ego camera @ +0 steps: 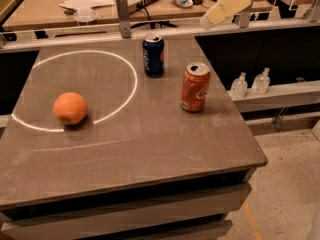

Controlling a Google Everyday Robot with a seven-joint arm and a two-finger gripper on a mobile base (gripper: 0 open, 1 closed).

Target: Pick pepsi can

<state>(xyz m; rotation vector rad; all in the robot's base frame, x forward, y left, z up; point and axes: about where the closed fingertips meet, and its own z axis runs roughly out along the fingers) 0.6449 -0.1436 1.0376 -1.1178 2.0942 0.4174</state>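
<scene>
The pepsi can [153,55] stands upright near the worktop [150,149] far edge; the pincer [212,16] hovers beyond the far right corner, its state impossible to tell.

**Open air over the pepsi can**

The hand [214,15] hangs beyond the desk's [150,154] far right edge, above and well apart from the pepsi can [153,55]. The air between them is open. An orange can [195,87] stands near its front right. A post [122,15] rises behind-left. An orange [70,108] lies well apart, left.
</scene>
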